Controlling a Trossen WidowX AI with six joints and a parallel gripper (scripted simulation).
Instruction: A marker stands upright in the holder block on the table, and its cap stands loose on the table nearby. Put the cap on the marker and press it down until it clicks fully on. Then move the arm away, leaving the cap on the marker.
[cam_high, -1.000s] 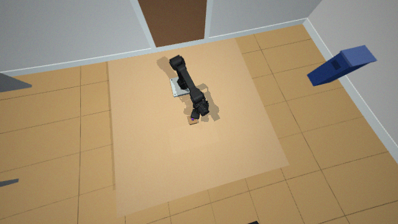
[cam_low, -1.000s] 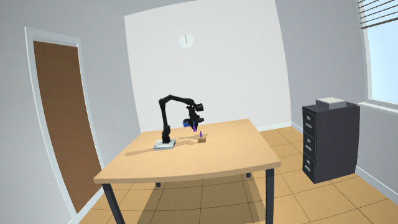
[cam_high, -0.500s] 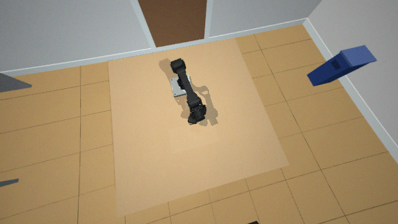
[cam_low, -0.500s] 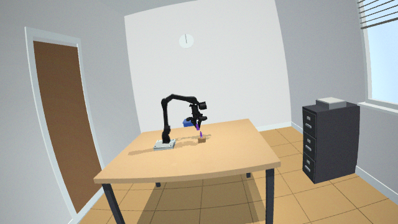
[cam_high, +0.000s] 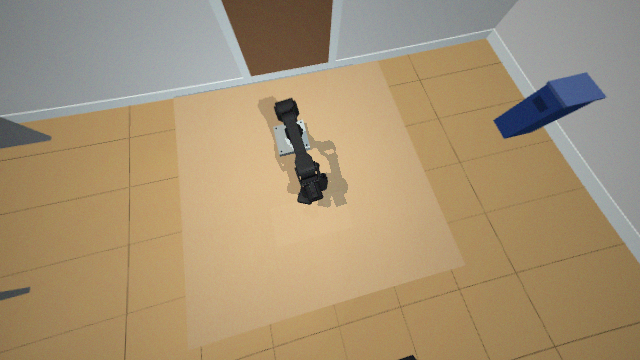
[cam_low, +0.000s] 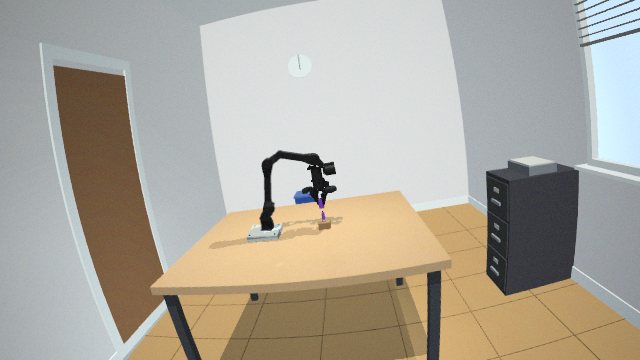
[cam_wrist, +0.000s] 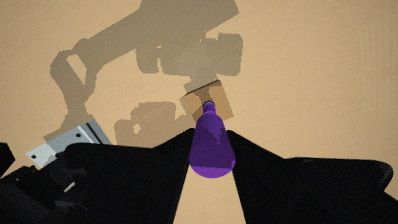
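In the wrist view we see our pincer (cam_wrist: 212, 150) clamped on the purple cap (cam_wrist: 212, 145), which fills the centre of the frame between the two black fingers. The cap points away from the camera, and just past its far end the dark tip of the marker (cam_wrist: 208, 104) shows, lined up with the cap. We cannot tell from this view whether the two touch. The marker stands in the brown holder block (cam_wrist: 209, 99), just above the centre of the frame, on the table (cam_wrist: 310, 75). At the lower left of the wrist view lies the grey base plate (cam_wrist: 65, 142) of the arm.

In the exterior view the cap (cam_low: 320, 202) hangs in the pincer (cam_low: 320, 200) near the middle of the frame, directly above the marker (cam_low: 323, 216), with a small gap between them. The holder block (cam_low: 324, 225) sits on the table (cam_low: 350, 250), to the right of the base plate (cam_low: 265, 233).

From the top view the arm (cam_high: 300, 150) covers both marker and block.
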